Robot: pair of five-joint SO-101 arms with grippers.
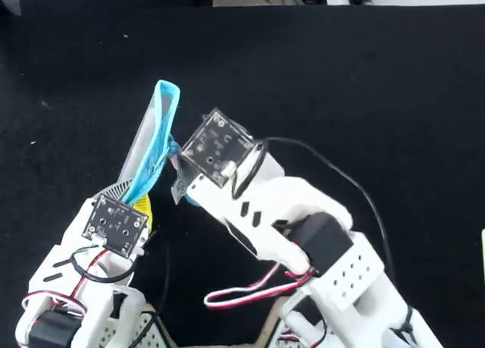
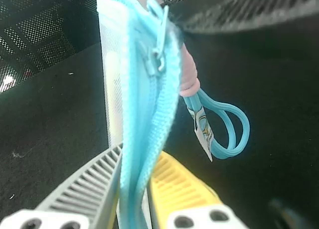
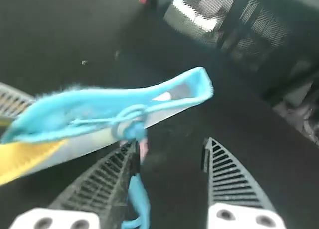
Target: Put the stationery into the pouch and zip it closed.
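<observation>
Left wrist view: left pincer (image 2: 141, 156) clamps the pouch (image 2: 144, 99), covering its gripped end.

A robotics lab bench: a black cloth-covered table top (image 1: 394, 83) lies beneath the left claw (image 2: 141, 154) and the right claw (image 3: 170, 144), white printed plastic arms (image 1: 303, 219) carry bare black circuit boards (image 1: 216, 147) and loose red-and-white wires (image 1: 250, 287), and black perforated metal panels (image 2: 35, 24) stand beyond the left claw
</observation>
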